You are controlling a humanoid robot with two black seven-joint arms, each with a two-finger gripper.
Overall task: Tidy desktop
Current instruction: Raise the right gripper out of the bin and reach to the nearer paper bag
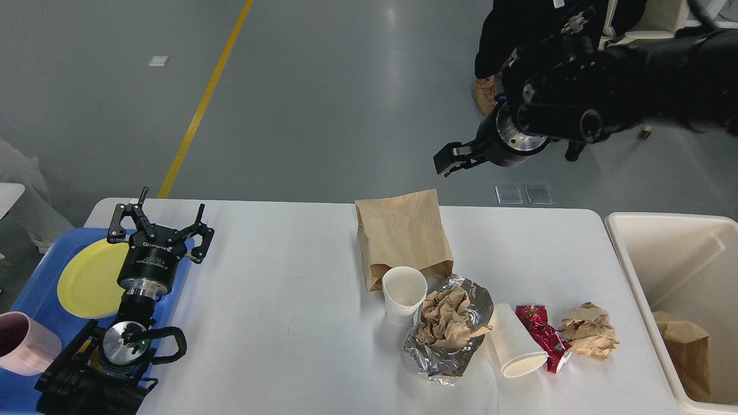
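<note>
The desktop (277, 288) is a wide white tabletop. On its middle and right lie a brown paper bag (403, 236), an upright white paper cup (403, 294), crumpled foil holding brown paper (447, 331), a tipped white cup (515, 341), a red wrapper (542, 337) and a crumpled brown paper ball (588, 331). My left gripper (158, 222) stands open and empty at the table's left end, over the tray's right side. My right gripper (452, 160) hangs high beyond the table's far edge, above the bag, small and dark.
A blue tray (37, 282) at the left holds a yellow plate (86, 279) and a pink mug (23, 343). A cream bin (631, 271) stands off the right end with a brown bag (686, 346) inside. A person and a chair are behind.
</note>
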